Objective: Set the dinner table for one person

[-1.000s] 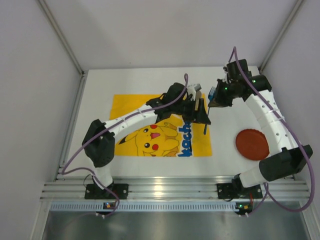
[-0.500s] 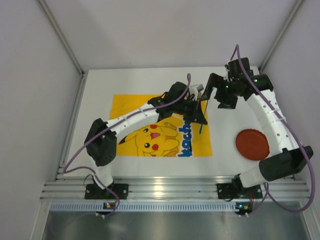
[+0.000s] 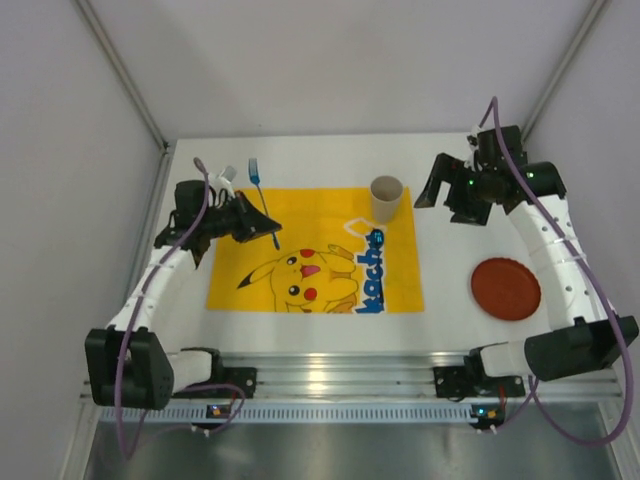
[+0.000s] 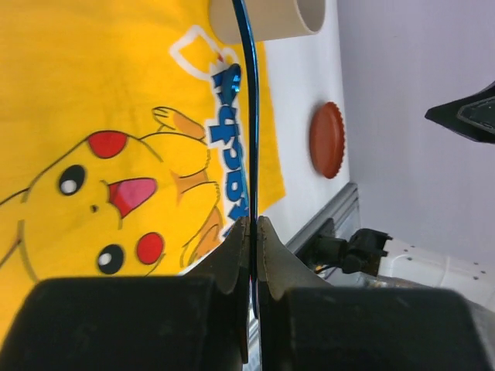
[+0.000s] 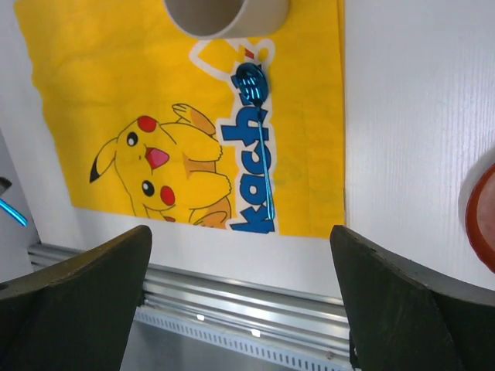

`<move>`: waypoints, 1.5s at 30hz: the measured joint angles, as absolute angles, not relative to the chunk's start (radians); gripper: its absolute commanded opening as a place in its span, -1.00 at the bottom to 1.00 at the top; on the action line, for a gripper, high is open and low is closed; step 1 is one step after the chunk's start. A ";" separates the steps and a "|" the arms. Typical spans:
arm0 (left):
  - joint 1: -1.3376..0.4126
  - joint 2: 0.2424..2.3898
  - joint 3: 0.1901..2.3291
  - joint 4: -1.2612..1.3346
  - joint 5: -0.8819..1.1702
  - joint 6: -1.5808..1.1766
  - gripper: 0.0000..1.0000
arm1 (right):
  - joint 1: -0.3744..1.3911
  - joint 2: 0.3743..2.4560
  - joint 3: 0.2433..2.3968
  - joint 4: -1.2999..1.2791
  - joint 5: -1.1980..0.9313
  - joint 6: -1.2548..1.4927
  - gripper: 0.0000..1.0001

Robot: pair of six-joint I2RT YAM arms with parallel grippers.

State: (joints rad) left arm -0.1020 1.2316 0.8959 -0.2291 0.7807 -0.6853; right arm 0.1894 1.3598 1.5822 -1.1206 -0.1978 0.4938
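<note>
**Top view:** the matte white table (image 3: 450, 270) fills the booth floor under everything. A yellow printed cloth (image 3: 330, 205) lies flat on its middle. A tan cylindrical cup (image 3: 386, 198) stands upright at the cloth's far right. A round red-brown plate (image 3: 505, 288) lies on bare table to the right. At the far left, the left gripper (image 3: 262, 226) pinches a blue fork (image 3: 256, 178). The right gripper (image 3: 447, 195) hangs right of the cup, fingers spread wide.

**Left wrist:** the fork is edge-on, a thin glossy line, with the fingers (image 4: 232, 255) pressed onto it.

**Right wrist:** a shiny blue spoon (image 5: 250, 83) lies on the cloth's lettering near the cup, unclear from above.
</note>
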 measured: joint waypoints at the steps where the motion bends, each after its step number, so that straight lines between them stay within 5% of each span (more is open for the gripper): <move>1: -0.073 1.221 0.898 -0.255 0.791 -0.652 -1.00 | 0.187 1.355 1.560 -1.122 -0.203 0.490 0.99; 9: 0.091 1.467 0.890 -0.421 0.879 -0.468 -1.00 | 0.186 1.355 1.512 -1.122 -0.234 0.459 1.00; 23: 0.096 1.778 0.948 -0.522 1.005 -0.445 -0.98 | 0.184 1.354 1.468 -1.121 -0.246 0.429 1.00; 31: 0.121 1.831 0.990 -0.733 0.887 -0.389 -0.53 | 0.180 1.353 1.452 -1.119 -0.256 0.426 0.99; 34: 0.138 1.836 1.011 -0.797 0.822 -0.364 0.07 | 0.180 1.354 1.452 -1.119 -0.260 0.426 1.00; 45: 0.152 1.808 1.183 -0.972 0.494 -0.338 0.14 | 0.179 1.378 1.453 -1.115 -0.258 0.416 0.99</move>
